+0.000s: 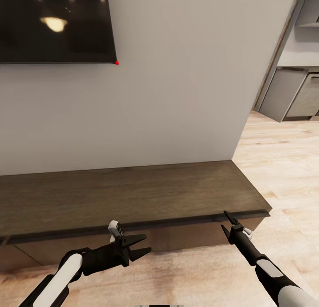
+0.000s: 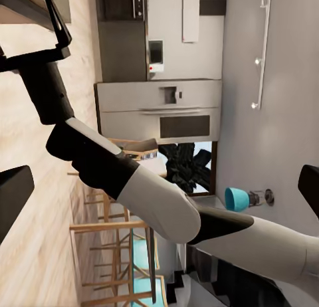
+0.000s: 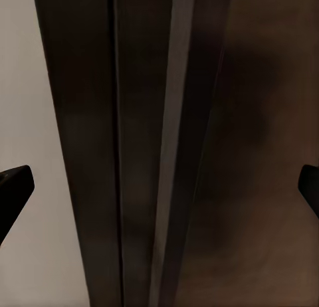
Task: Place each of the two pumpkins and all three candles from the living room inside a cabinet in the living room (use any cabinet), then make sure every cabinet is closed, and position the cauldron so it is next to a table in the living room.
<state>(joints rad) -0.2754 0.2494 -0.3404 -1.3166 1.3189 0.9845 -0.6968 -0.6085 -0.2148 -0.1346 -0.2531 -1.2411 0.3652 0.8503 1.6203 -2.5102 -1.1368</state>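
Cabinet [image 1: 133, 196] spans 9 to 3 o'clock, drawers look shut. Your right gripper [image 1: 227, 223] sits wide open at its top lip; left gripper [image 1: 141, 246] wide, empty. Stiff, handle-less, probably heavy-sliding: hook under the lip.

— What do the arms look like?
— Each is a smooth white tube that gives way to a matte black forearm. On the right arm [image 1: 266, 265] a thin grey band sits at the seam between white and black. The left arm [image 1: 66, 271] has the same glossy white shell, rounded at the end.
— And the jaws?
— Black, flat and tapering to sharp points, like narrow blades. The left gripper [image 1: 141, 246] carries a small white-and-grey block on top of its wrist; the right gripper [image 1: 227, 223] has a small white piece at its side.
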